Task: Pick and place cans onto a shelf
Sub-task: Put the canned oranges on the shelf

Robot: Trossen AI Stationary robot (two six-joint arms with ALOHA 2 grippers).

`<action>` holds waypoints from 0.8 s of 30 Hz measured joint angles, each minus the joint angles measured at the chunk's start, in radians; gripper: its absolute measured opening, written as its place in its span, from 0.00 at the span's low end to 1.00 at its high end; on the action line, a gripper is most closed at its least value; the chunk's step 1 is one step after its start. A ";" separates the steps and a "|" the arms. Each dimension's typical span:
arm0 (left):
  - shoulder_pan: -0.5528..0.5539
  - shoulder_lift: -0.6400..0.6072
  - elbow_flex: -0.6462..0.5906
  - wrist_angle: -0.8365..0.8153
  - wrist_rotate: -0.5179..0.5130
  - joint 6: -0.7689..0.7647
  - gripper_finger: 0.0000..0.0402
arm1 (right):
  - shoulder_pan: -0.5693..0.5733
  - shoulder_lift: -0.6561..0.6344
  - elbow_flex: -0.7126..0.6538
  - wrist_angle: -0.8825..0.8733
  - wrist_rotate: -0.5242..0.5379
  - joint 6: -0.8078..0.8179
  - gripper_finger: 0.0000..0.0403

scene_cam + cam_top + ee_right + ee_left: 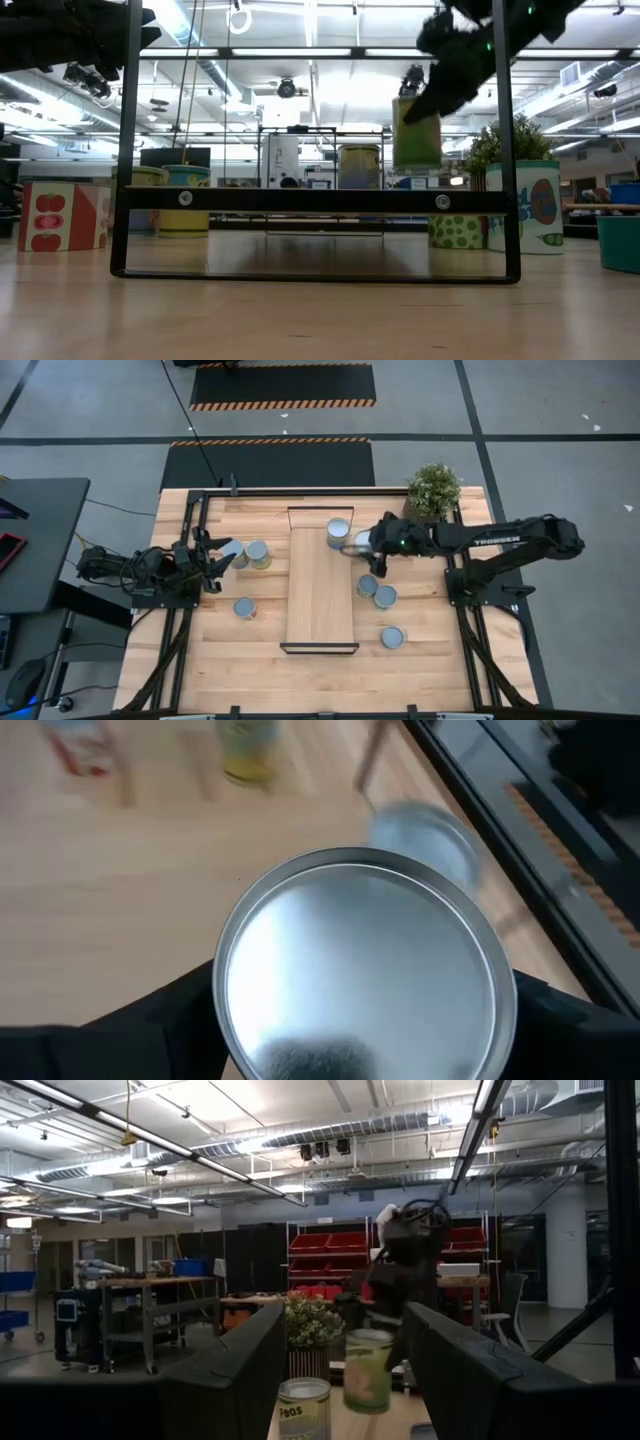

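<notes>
The shelf (320, 595) is a long light-wood board in the middle of the table. One can (338, 532) stands on its far end. My right gripper (358, 546) is shut on a green-sided can (417, 135) in the air just right of the shelf's far part. This can's shiny top (365, 985) fills the right wrist view. My left gripper (218, 556) is open and empty at the table's left, next to two cans (246, 553) standing on the tabletop. One more can (244, 608) stands left of the shelf, and three (382, 600) stand right of it. My right gripper pinches the green-sided can between its two fingers (170, 1020), one on each side of the can, by its rim (222, 990) at the upper end. The fingers come slanting down from the table's right. The can is upright and lifted clear of the shelf.
A potted green plant (434, 488) stands at the table's far right corner, close behind my right arm. A dark frame (315, 200) runs across the low view in front of the shelf. Bare wood lies at the table's near side.
</notes>
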 joint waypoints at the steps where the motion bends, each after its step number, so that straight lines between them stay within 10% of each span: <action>1: 0.000 0.000 0.000 0.000 0.000 0.000 0.52 | 0.026 0.013 0.019 -0.002 0.009 0.000 0.82; 24: 0.000 0.000 0.000 -0.008 0.000 -0.010 0.52 | 0.112 0.588 0.531 0.025 -0.165 -0.194 0.82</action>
